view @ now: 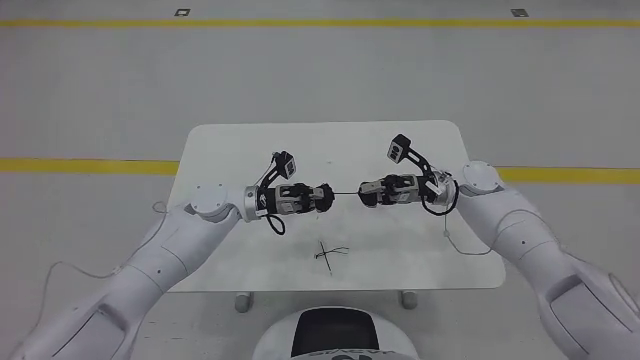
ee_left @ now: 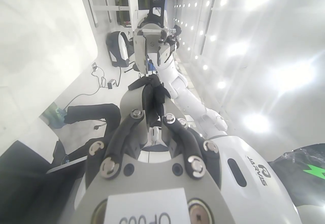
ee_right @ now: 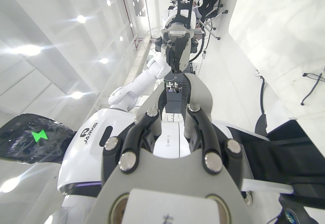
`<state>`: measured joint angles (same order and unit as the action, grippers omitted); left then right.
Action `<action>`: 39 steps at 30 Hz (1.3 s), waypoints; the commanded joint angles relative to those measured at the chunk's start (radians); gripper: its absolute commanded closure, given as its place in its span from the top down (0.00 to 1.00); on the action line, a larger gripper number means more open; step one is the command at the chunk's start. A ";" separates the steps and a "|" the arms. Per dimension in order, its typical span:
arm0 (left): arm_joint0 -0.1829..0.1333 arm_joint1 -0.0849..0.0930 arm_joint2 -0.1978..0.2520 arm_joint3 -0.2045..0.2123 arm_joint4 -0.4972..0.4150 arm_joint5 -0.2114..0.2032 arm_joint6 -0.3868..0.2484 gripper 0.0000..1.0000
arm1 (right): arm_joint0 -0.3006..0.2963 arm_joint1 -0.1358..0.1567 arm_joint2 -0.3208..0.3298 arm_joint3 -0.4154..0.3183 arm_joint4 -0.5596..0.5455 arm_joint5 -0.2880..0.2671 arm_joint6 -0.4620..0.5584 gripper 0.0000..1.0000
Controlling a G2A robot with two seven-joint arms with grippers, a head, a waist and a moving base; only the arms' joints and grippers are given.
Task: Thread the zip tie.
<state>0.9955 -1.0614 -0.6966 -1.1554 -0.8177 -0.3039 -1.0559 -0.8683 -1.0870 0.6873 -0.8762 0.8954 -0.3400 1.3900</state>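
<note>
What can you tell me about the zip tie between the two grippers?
The zip tie is a thin, dark, straight strip, plastic by its look, held in the air above the white table. One end sits in the left gripper, the other reaches the right gripper. Its head is too small to make out.

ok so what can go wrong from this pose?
1. The left gripper and right gripper face each other nose to nose above the table. A small overshoot could likely knock them together.
2. The zip tie spanning between them is very thin and held in mid-air. If it slips, it may drop near the loose ties on the table and be hard to tell apart.
</note>
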 commanded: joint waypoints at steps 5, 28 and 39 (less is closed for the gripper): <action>0.001 -0.004 -0.005 0.004 0.005 0.003 -0.007 0.00 | 0.001 0.004 -0.004 -0.004 0.002 0.000 0.000 0.02; 0.017 -0.016 -0.021 -0.016 0.049 0.008 0.008 1.00 | 0.008 -0.004 -0.032 -0.001 0.020 0.000 0.000 0.00; 0.018 -0.020 -0.020 -0.018 0.065 0.006 0.020 1.00 | 0.010 -0.009 -0.040 -0.002 0.019 0.002 -0.016 0.00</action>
<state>1.0105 -1.0811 -0.7176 -1.1673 -0.7580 -0.3015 -1.0506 -0.8541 -1.0959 0.6467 -0.8723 0.9181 -0.3398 1.3895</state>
